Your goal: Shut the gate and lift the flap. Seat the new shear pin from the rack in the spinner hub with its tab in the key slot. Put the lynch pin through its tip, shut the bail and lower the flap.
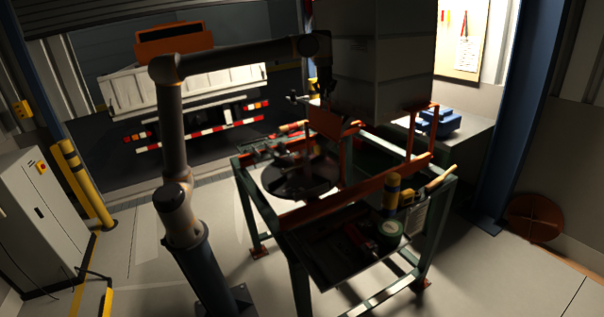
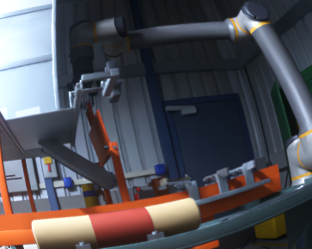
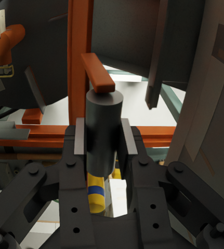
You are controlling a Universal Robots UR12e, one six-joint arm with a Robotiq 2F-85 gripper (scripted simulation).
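Note:
The lower end of the dark round gate handle (image 3: 104, 129) is visible between my fingers; the handle is gripped by my closed gripper (image 3: 103, 137) (image 1: 324, 101) (image 2: 89, 92), just under the grey hopper (image 1: 377, 48). An orange arm (image 3: 97, 72) joins the handle's top and runs back toward the orange frame upright (image 3: 76, 62). The orange flap (image 1: 325, 121) (image 2: 99, 135) hangs tilted below the gripper. The dark spinner disc (image 1: 302, 175) lies lower on the stand, with an orange hub (image 3: 5, 44) and a pale pin standing in it at the wrist camera's upper left.
The hopper wall (image 3: 210, 103) stands close on my right. An orange frame rail (image 1: 354, 189) crosses the green stand. A striped roller (image 2: 118, 223) lies near the second side camera. A yellow-and-blue cylinder (image 1: 391, 192), tape roll (image 1: 390, 229) and tools sit at the stand's front.

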